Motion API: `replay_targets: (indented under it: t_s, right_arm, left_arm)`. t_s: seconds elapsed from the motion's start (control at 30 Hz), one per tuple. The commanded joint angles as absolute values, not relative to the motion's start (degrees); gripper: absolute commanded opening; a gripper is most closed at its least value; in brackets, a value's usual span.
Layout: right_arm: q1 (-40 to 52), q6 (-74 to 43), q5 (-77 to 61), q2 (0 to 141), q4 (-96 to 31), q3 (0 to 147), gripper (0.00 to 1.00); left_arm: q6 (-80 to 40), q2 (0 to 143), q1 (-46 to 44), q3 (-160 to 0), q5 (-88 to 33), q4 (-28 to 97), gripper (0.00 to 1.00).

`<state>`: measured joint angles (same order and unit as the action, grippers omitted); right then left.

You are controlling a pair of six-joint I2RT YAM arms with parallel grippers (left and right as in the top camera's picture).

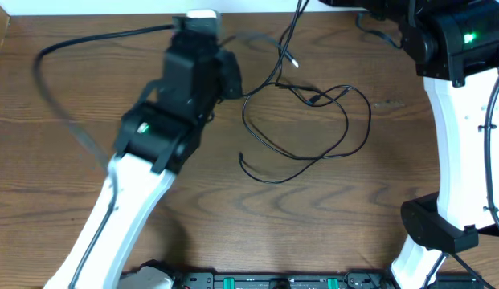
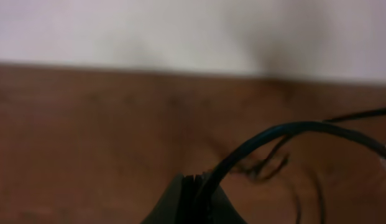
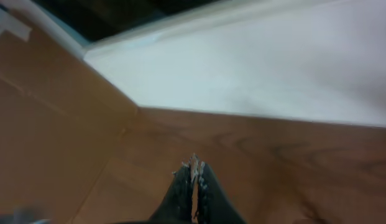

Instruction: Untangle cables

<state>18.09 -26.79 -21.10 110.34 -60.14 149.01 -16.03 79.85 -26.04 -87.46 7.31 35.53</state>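
1. Near edge: bare wood of the table [image 1: 233, 225], with nothing of the task on it.
2. Mid-table: the cables [image 1: 313, 98] lie right of centre. One black strand makes a wide, slack loop [image 1: 368, 108], crossing itself near its far side. A free tail curls toward the near side.
3. Just beyond the crossing: a thin cord runs to the far edge, with a pale plug tip [image 1: 293, 62] beside it. Cannot tell how many cords meet at the crossing.
4. Far edge, left: the left gripper [image 2: 196, 196] has its fingers pressed together, pinching a black cable [image 2: 292, 126] that arcs up out of them and off to one side. Overhead shows a blurred dark strand sweeping off to the left of this arm; probably the arm's own cable, not confirmed.
5. Far right: the right gripper [image 3: 194, 177] has its fingers pressed together on nothing, above wood near the white back edge.
6. Judgement: the step in hand is drawing one strand clear of the tangle. Pull slowly and low, away from the crossing. If the loop drags along, pin the crossing with the free gripper. Keep the slack off the arm.
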Motion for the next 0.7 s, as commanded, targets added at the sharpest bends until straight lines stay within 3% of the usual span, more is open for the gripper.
replay_targets:
  t_s: [0.0,0.13,0.43,0.67]
  right_arm:
    - [15.9,-24.5,-26.7,110.0,-62.6,149.4,0.01]
    - [14.5,-21.3,-30.3,110.0,-67.2,149.4,0.01]
    - [12.8,-18.3,-31.3,110.0,-70.7,149.4,0.01]
    - [12.6,-17.1,-32.2,110.0,-70.7,149.4,0.01]
  left_arm:
    - [-15.3,86.6,-26.1,-87.4,4.6,36.9,0.11]
    - [-15.0,92.8,-26.1,-87.4,-1.9,32.4,0.27]
    - [-7.7,98.6,-24.8,-87.4,-21.6,24.5,0.40]
    - [-1.1,98.6,-17.8,-87.4,-42.2,24.5,0.54]
